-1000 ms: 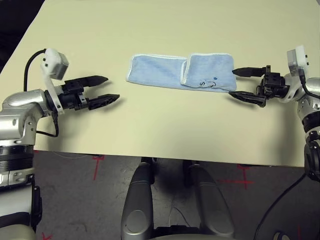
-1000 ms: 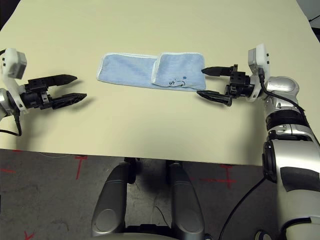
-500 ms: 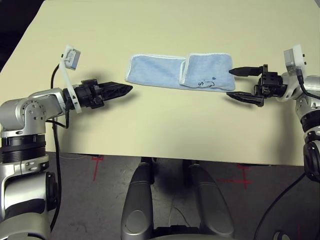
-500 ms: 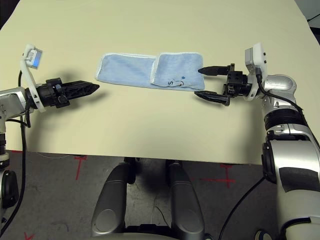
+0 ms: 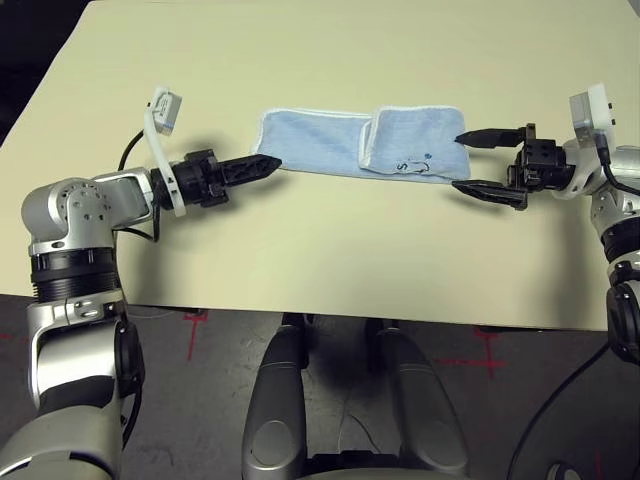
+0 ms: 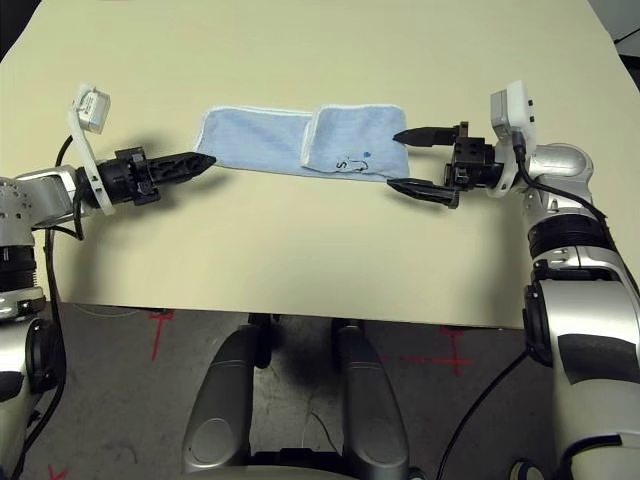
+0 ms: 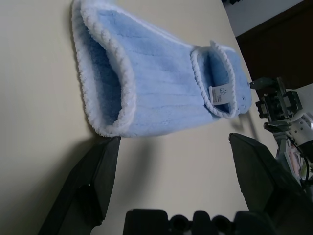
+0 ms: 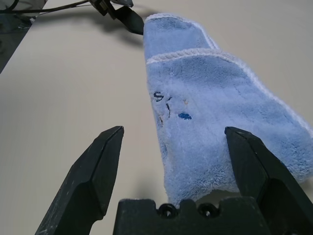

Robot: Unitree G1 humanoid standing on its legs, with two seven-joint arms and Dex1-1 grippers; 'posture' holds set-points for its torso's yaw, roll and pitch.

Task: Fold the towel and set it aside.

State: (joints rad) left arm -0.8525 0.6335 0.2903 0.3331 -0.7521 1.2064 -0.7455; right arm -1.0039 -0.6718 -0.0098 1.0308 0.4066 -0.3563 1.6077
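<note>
The towel is laid flat on the tabletop, partly folded. Left gripper and right gripper are posed at opposite ends — jaws wide, nothing gripped — seemingly for a two-ended pickup.

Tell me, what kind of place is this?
Probably a robot test room rather than a home: a plain beige table holding one small light-blue terry towel, red tape crosses marked on the grey floor, and loose black cables.
</note>
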